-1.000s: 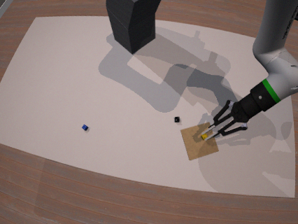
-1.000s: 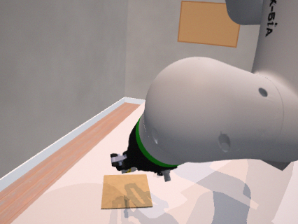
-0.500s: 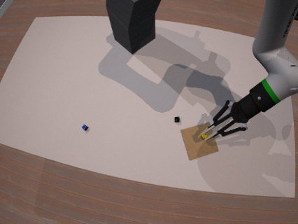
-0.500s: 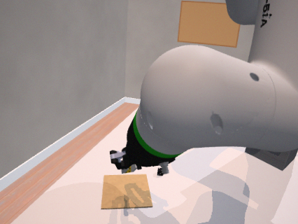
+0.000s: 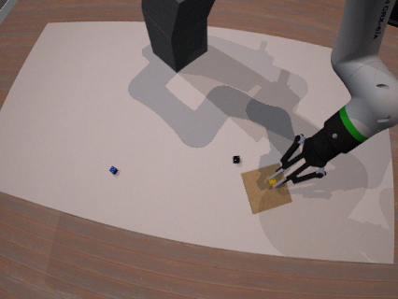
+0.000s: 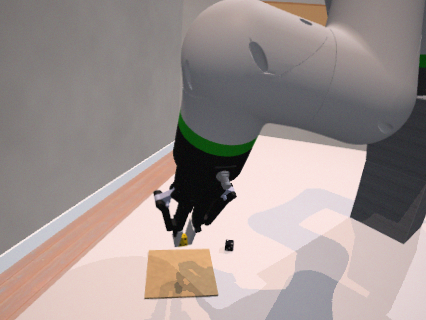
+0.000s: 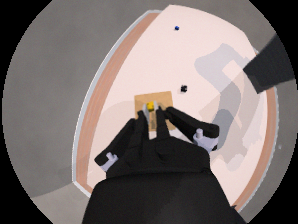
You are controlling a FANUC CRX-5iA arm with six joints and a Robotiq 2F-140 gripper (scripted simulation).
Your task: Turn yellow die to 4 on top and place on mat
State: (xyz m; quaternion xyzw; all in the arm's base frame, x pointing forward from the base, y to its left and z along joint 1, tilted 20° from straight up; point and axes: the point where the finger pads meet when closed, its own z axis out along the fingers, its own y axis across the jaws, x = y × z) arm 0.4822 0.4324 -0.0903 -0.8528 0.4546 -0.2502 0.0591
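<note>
Nearest in the exterior view, the tan square mat (image 5: 266, 203) (image 6: 160, 275) (image 7: 140, 101) lies flat, shadowed; above the surface, the gripper (image 5: 274, 182) (image 6: 184, 240) (image 7: 151, 107) grasps the yellow die (image 5: 273, 182) (image 6: 184, 239) (image 7: 151, 106) between its fingertips; a cube, the die has no long axis, and its facing and top number cannot be told; right of it sits the black die (image 5: 236, 160) (image 6: 229, 245) (image 7: 184, 88); the pale surface (image 5: 140, 206) (image 6: 280, 155) (image 7: 150, 60) stretches back beside wooden boards (image 5: 93, 243) (image 6: 115, 205) (image 7: 100, 85) and a grey wall (image 6: 90, 100) (image 7: 40, 100) at left.
</note>
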